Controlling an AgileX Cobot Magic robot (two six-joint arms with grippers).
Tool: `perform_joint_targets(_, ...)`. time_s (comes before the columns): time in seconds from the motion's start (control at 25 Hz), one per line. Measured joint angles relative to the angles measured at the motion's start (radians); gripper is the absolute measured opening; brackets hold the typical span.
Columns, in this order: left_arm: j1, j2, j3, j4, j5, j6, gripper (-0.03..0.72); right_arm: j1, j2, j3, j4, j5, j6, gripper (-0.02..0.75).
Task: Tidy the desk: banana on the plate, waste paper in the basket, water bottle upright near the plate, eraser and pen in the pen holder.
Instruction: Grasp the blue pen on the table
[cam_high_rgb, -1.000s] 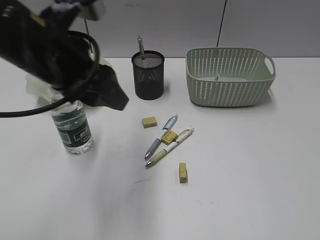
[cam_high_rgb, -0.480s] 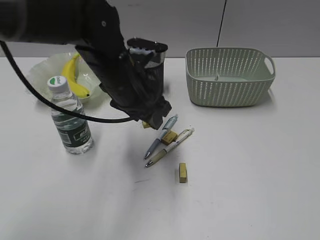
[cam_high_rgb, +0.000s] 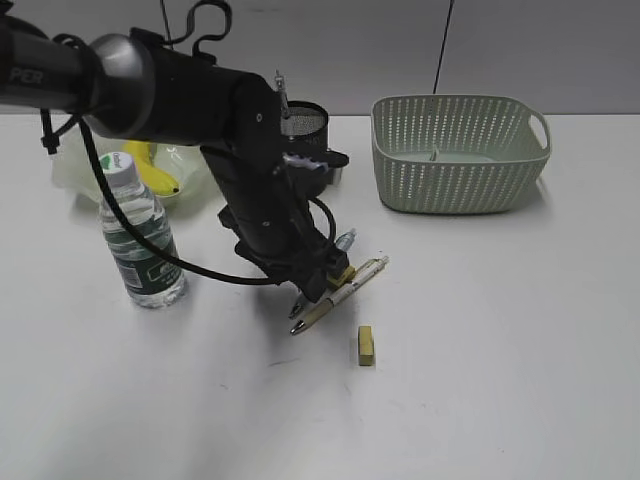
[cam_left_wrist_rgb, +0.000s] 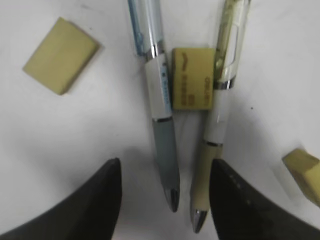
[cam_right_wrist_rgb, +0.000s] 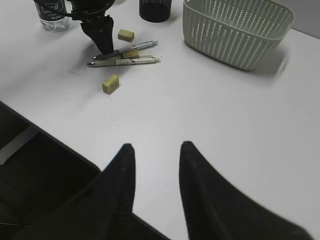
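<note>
My left gripper (cam_left_wrist_rgb: 164, 171) hangs open low over the desk (cam_high_rgb: 500, 330), its jaws straddling the tips of a blue-grey pen (cam_left_wrist_rgb: 160, 110) and a white pen (cam_left_wrist_rgb: 218, 120). A tan eraser (cam_left_wrist_rgb: 192, 77) lies between the pens, another eraser (cam_left_wrist_rgb: 61, 55) to their left, and a third eraser (cam_high_rgb: 366, 344) lies apart. The water bottle (cam_high_rgb: 140, 240) stands upright near the plate (cam_high_rgb: 75, 165), which holds the banana (cam_high_rgb: 150, 165). The pen holder (cam_high_rgb: 310, 122) has one pen (cam_high_rgb: 283, 95) in it. My right gripper (cam_right_wrist_rgb: 156, 147) is open and empty over the desk's near edge. The waste paper is out of view.
The green basket (cam_high_rgb: 460, 150) stands at the back right. The left arm (cam_high_rgb: 200, 100) and its cable stretch from the back left over the plate and in front of the pen holder. The desk's front edge (cam_right_wrist_rgb: 60, 142) drops off beside the right gripper.
The left arm swung right from the bottle, past the pen holder, and came down over the two pens. The bottle, plate and banana are now partly uncovered.
</note>
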Motion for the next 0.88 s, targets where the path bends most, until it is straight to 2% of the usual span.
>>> perform_joint_targets(0.88,-0.003,0.057,-0.007,0.075,-0.065,-0.002,0.404,0.0,0.0,0.0,-0.002,0.0,0.0,0.256)
